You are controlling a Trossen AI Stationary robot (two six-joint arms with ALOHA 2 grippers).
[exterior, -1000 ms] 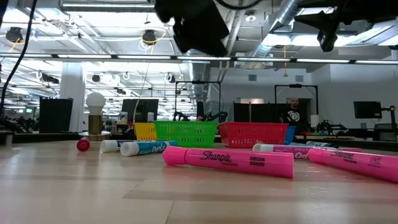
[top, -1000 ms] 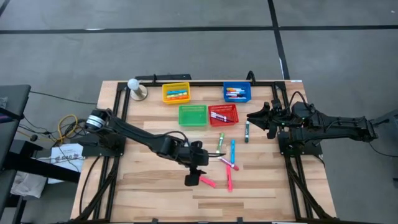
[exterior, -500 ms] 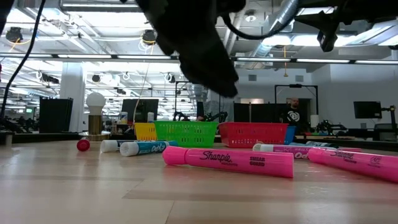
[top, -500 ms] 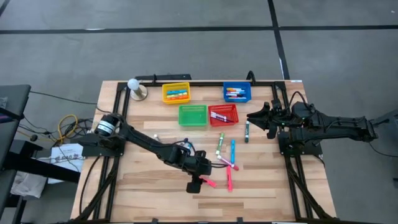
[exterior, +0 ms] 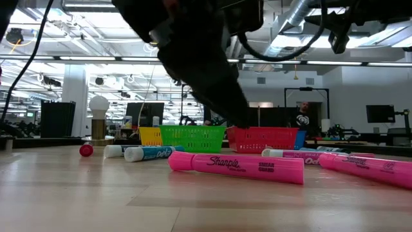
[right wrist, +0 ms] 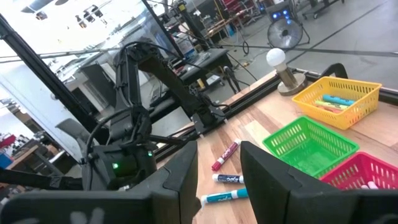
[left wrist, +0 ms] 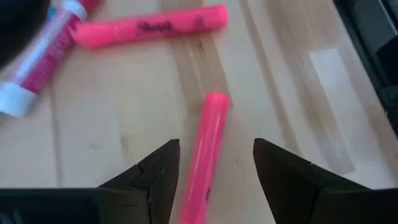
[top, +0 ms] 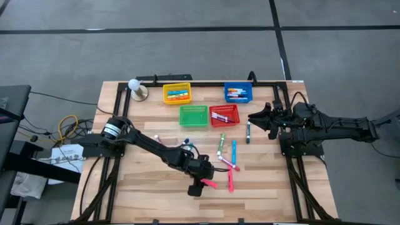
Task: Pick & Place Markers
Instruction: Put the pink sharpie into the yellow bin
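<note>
Several markers lie flat on the wooden table: a pink one (top: 210, 183) nearest the near edge, another pink (top: 230, 180), a blue (top: 234, 150) and two green ones (top: 220, 144) (top: 248, 131). More lie inside the yellow (top: 177, 93), blue (top: 238, 92) and red (top: 224, 115) baskets. My left gripper (top: 197, 186) is low over the near pink marker (left wrist: 205, 146). It is open, with one finger on each side of the marker (left wrist: 214, 144) and its fingers along the marker's length, not touching. My right gripper (top: 253, 117) waits open above the table's right side.
The green basket (top: 194, 115) stands beside the red one. A bulb-shaped stand (top: 135, 87) sits at the far left corner. Another pink Sharpie (left wrist: 149, 28) and a pink-and-white marker (left wrist: 43, 56) lie just beyond my left gripper. A black frame (top: 206, 82) runs along the far edge.
My left gripper has moved slightly toward the table's near edge and come down over the near pink marker. The markers have stayed where they were.
</note>
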